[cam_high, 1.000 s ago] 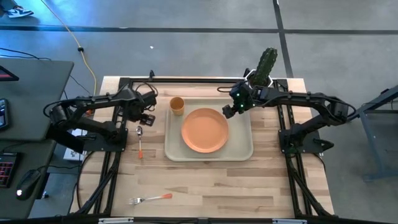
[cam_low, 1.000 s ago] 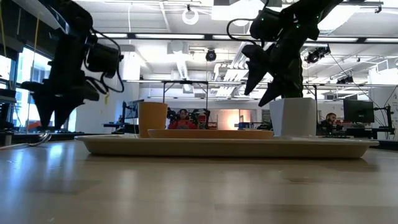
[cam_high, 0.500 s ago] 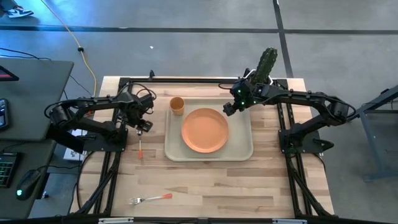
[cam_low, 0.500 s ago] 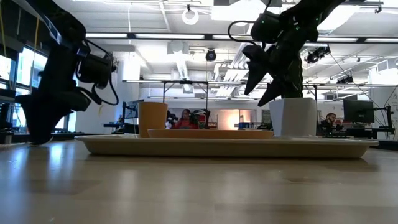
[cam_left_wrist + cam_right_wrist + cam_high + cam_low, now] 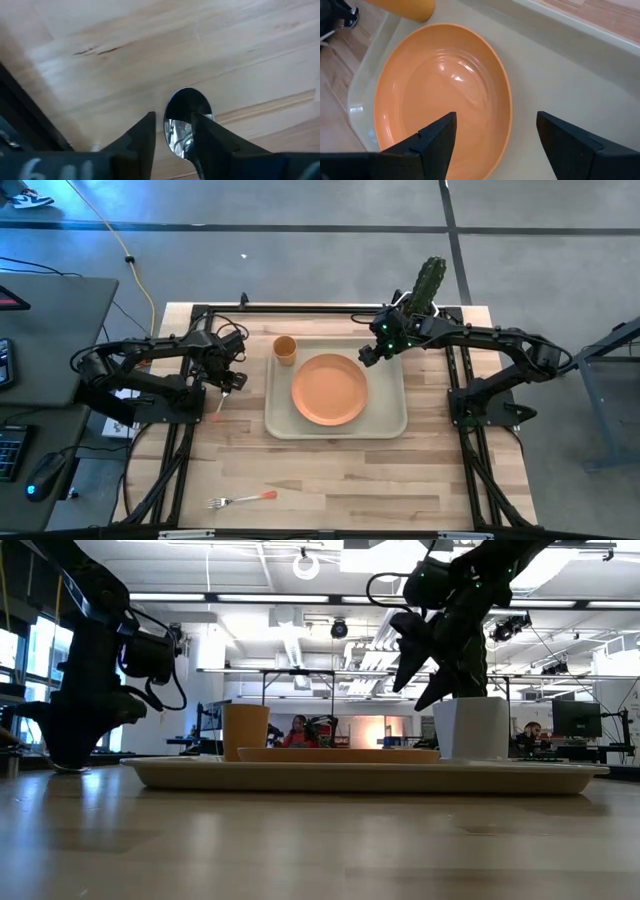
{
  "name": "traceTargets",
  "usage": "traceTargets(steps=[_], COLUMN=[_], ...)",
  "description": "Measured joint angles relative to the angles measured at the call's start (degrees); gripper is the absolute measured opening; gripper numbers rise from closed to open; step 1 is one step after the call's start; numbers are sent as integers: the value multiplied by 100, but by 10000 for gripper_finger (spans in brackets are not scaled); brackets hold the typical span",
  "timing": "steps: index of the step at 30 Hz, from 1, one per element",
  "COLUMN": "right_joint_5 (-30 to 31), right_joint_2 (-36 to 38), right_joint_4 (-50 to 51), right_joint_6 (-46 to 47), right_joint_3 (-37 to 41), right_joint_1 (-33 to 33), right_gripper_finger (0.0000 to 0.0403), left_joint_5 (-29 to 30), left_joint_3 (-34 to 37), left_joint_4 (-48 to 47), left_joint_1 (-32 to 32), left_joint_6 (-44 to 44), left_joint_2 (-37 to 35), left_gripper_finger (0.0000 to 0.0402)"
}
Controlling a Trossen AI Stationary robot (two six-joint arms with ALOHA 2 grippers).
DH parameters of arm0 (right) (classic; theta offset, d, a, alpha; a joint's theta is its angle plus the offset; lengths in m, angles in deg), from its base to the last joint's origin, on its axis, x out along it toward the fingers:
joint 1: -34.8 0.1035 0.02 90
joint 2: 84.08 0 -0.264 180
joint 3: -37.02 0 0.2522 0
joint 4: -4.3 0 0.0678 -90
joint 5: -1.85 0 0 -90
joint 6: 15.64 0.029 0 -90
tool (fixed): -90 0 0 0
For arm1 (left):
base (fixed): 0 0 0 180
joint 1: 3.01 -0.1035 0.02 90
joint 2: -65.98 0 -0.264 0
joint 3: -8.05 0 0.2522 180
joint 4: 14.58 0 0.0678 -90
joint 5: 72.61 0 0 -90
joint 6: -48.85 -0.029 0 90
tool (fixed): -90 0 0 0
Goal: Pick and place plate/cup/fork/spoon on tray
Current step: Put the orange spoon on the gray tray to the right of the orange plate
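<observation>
In the high view the left claw [image 5: 227, 379] sits left of centre, just beside the tray [image 5: 391, 422] and low over the surface [image 5: 340, 480]. Its wrist view shows the fingers narrowed around the neck of the spoon [image 5: 187, 120], the bowl poking out beyond the tips; whether they truly pinch it or only bracket it I cannot tell for certain, though they look to be still closing. From above only a sliver of the spoon's orange handle shows, slanting down-left of the claw.

The right claw [image 5: 367, 356] hangs spread wide above the tray's upper right, over the rim of the plate [image 5: 329, 389]. The plate lies mid-tray and the cup [image 5: 285, 348] stands at the tray's upper left corner. The fork [image 5: 240, 500] lies at lower left of the frame, well apart from the tray.

The grip will be near the bowl, so I judge the long handle could swing or slip out on lifting. Carried across, it might clip the tray rim or knock the cup standing just beside the path
</observation>
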Motion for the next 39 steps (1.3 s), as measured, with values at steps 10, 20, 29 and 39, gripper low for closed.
traceTargets(steps=[10,20,29,39], right_joint_5=[156,241,75,-612], right_joint_2=[0,0,0,145], right_joint_4=[0,0,-1,-1592], right_joint_6=[64,323,489,1490], right_joint_3=[-2,-2,-4,-4], right_joint_1=[0,0,69,202], right_gripper_finger=[266,266,266,266], left_joint_5=[-287,-68,315,164], left_joint_3=[70,-334,-894,-1989], left_joint_4=[125,-42,-561,-522], left_joint_1=[84,95,90,71], left_joint_6=[242,207,65,71], left_joint_2=[-9,-28,-533,-1468], left_gripper_finger=[11,3,1,1])
